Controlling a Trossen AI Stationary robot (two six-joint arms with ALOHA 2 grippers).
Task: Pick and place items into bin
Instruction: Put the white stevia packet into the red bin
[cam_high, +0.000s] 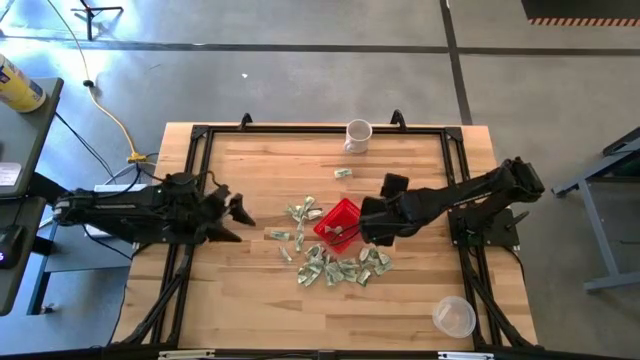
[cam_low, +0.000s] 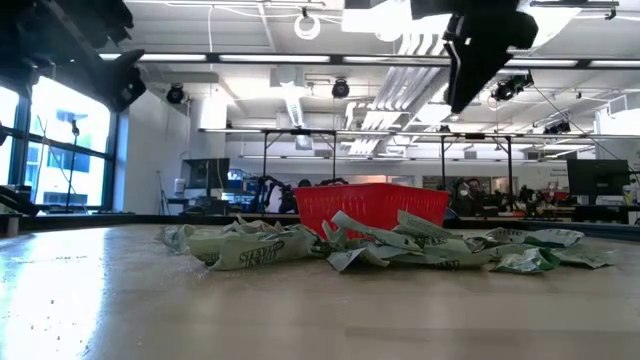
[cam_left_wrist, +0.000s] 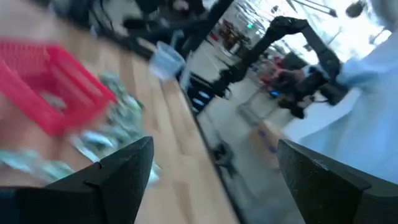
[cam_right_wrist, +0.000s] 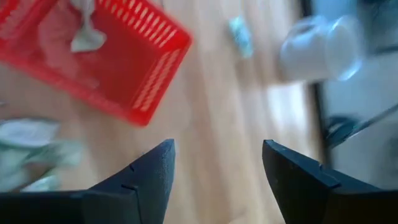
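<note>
Wooden desk (cam_high: 260, 310) inside a black frame, on a grey workshop floor. Crumpled green-and-white paper notes (cam_high: 330, 268) lie scattered around the red basket (cam_high: 336, 224) near the desk's middle, mostly on its near and left sides; one piece (cam_right_wrist: 86, 37) already lies inside it, and a stray one (cam_high: 343, 173) sits toward the white mug (cam_high: 358, 135). The right pincer (cam_high: 368, 232) hangs just beside the basket's right edge, fingers apart and empty. The left pincer (cam_high: 240, 212) waits spread wide and empty, left of the pile.

Each note is judged very light, soft and springy, neither fragile nor slippery; a raised crease offers the best hold. Flat pieces may slide across the wood. Open desk lies left and front; the clear plastic cup (cam_high: 453, 316) stands well apart near the front right corner.
</note>
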